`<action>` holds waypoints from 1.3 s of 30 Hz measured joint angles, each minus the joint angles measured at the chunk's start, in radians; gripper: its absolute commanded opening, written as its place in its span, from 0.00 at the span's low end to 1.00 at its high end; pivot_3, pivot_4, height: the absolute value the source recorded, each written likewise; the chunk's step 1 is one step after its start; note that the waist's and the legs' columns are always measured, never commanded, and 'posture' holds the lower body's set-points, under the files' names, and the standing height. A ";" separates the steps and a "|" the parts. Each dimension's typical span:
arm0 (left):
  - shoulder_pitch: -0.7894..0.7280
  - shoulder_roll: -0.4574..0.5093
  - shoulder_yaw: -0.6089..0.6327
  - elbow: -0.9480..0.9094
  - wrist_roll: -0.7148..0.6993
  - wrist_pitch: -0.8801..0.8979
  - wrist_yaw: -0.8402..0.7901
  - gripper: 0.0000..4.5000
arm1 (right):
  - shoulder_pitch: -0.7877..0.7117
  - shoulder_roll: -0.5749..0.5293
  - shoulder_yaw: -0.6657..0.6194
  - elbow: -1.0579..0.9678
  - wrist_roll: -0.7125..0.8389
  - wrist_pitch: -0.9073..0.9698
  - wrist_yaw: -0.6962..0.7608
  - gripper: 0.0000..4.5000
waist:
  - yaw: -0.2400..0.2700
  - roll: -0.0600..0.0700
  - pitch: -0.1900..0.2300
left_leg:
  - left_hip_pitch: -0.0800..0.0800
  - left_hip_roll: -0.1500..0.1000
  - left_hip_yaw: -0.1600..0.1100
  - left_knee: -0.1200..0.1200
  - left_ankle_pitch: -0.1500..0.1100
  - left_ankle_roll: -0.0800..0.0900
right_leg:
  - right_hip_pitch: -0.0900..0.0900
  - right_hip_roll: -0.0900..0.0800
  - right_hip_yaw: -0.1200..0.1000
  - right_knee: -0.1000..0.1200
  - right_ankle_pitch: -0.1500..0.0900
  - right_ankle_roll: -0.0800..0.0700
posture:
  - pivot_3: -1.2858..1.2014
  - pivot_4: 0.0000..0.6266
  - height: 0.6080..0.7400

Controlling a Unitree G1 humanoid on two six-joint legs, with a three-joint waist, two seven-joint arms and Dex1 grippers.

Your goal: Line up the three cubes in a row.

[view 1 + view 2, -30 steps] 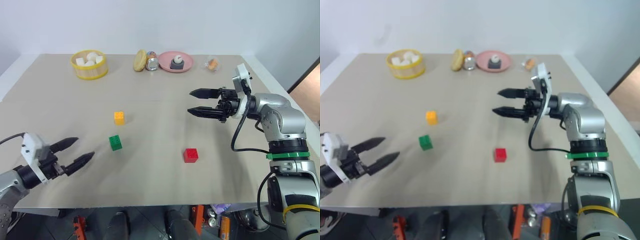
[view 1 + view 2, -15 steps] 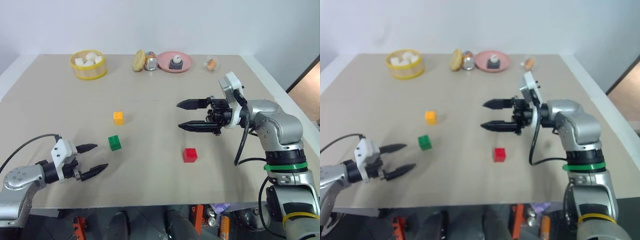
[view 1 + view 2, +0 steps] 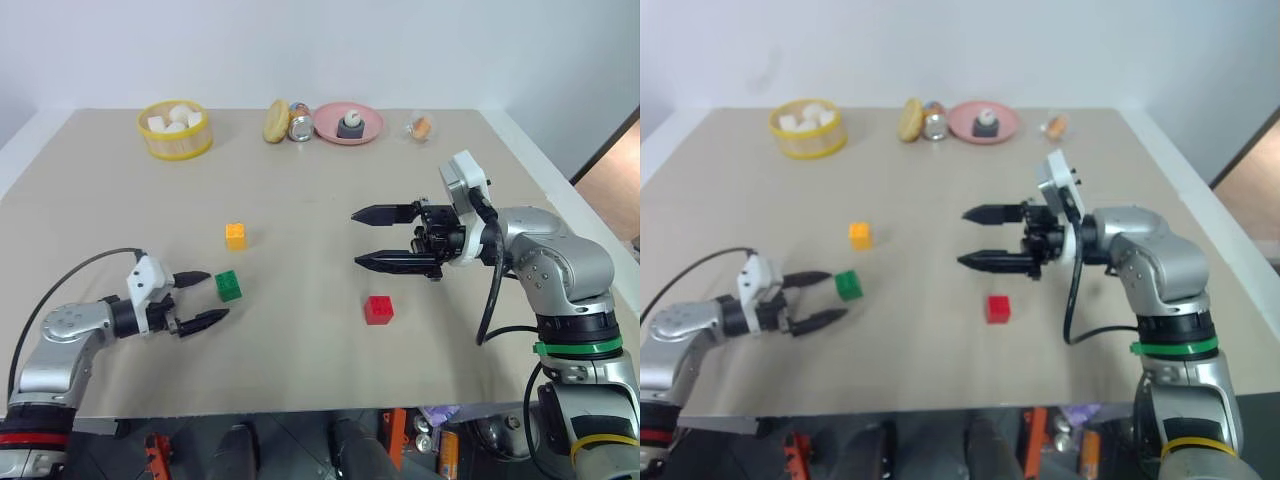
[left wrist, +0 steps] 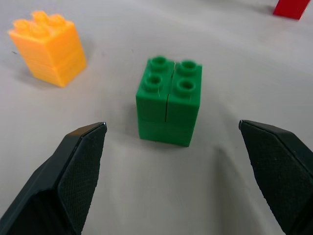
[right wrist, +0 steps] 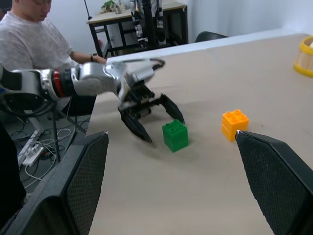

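My left end effector (image 3: pixel 201 298) sits released just short of the green cube (image 3: pixel 229 285); closing off-centre could knock it toward the orange cube (image 3: pixel 236 236). Right end effector (image 3: pixel 370 238) released too.

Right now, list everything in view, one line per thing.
green cube: 1, green, mid-table, just ahead of the left gripper
orange-yellow cube: 1, orange-yellow, beyond the green cube
red cube: 1, red, below the right gripper
basket: 1, yellow, far left, holding white lumps
plate: 1, pink, far centre, a small dark and white object on it
table: 1, beige
person: 1, grey shirt, seated beyond the table
left gripper: 1, black, open
right gripper: 1, black, open
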 measured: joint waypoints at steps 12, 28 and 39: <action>-0.148 -0.075 -0.051 0.214 0.048 -0.111 -0.049 1.00 | 0.018 -0.013 -0.007 -0.028 0.024 0.004 -0.040 0.95 | 0.001 0.000 0.000 | 0.000 0.000 -0.001 0.001 0.001 0.001 | 0.001 0.000 0.000 0.001 0.001 0.001 | 0.52 0.24 1.00; -0.167 -0.079 -0.054 0.246 0.051 -0.132 -0.094 0.29 | 0.021 -0.021 -0.002 -0.008 0.015 -0.033 -0.037 0.96 | 0.001 0.000 0.000 | 0.000 -0.001 -0.001 0.002 0.001 0.001 | 0.002 0.000 0.000 0.001 0.001 0.002 | 0.52 0.24 1.00; -0.209 -0.135 -0.212 0.040 0.069 -0.113 -0.190 0.29 | 0.127 -0.158 -0.003 -0.030 0.004 -0.060 0.054 0.96 | 0.019 0.000 0.000 | -0.002 -0.002 -0.002 0.001 0.001 0.001 | 0.002 0.000 0.001 0.001 -0.001 0.004 | 0.52 0.24 1.00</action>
